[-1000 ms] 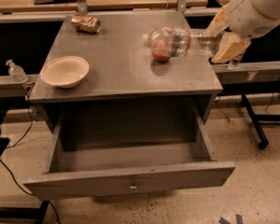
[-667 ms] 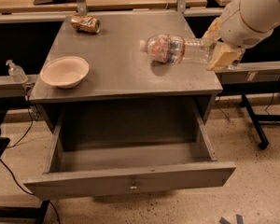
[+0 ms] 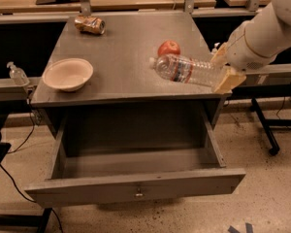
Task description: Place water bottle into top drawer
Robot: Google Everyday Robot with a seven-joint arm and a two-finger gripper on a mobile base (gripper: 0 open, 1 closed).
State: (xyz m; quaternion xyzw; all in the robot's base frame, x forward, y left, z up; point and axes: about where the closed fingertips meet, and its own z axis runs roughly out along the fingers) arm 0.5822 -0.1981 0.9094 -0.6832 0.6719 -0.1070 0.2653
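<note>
The water bottle [image 3: 184,71], clear ribbed plastic with a red-and-blue label band, is held lying sideways above the front right part of the grey cabinet top [image 3: 121,47]. My gripper [image 3: 222,68] is shut on its base end, the tan fingers [image 3: 228,80] on either side of it, with the white arm coming in from the upper right. The bottle's cap points left, just in front of a red apple [image 3: 169,48]. The top drawer [image 3: 136,186] is pulled wide open below, its inside bare, with a small metal knob on its front.
A cream bowl [image 3: 68,74] sits at the left front of the top. A crushed can [image 3: 89,24] lies at the back left. A small pump-top dispenser bottle [image 3: 17,74] stands on the rail to the left. A black stand leg [image 3: 264,127] is at the right.
The gripper has carried the bottle forward toward the cabinet's front edge and a little lower; the apple, earlier behind the bottle, now shows clear of it.
</note>
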